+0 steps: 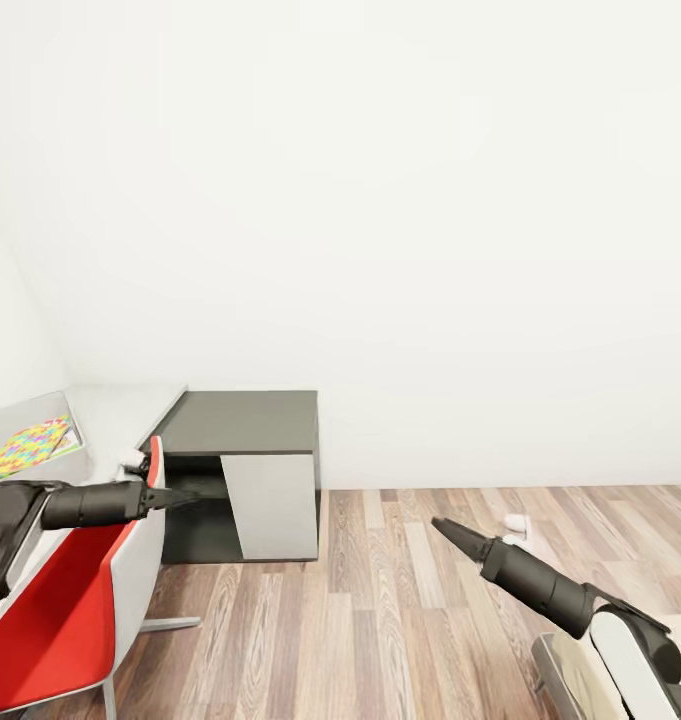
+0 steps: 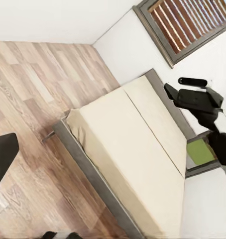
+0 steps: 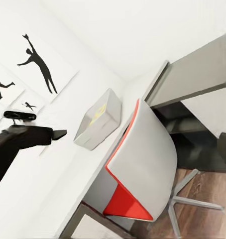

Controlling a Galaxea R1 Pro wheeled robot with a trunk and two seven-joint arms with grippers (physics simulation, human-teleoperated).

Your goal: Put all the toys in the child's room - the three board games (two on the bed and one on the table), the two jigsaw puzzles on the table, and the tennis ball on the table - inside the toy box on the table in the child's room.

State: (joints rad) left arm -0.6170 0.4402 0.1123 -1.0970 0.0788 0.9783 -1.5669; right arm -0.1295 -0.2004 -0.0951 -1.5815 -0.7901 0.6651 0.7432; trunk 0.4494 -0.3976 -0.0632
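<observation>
Our left hand [image 1: 185, 495] and right hand [image 1: 450, 530] look pinched shut and hold nothing; the toy box [image 1: 25, 420] waits on the tabletop [image 1: 120, 410], so we must fetch more toys.

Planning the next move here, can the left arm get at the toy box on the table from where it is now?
Probably yes. The left gripper hangs by the red chair, beside the table; the toy box sits just beyond, open-topped, though the chair back crowds the approach.
</observation>
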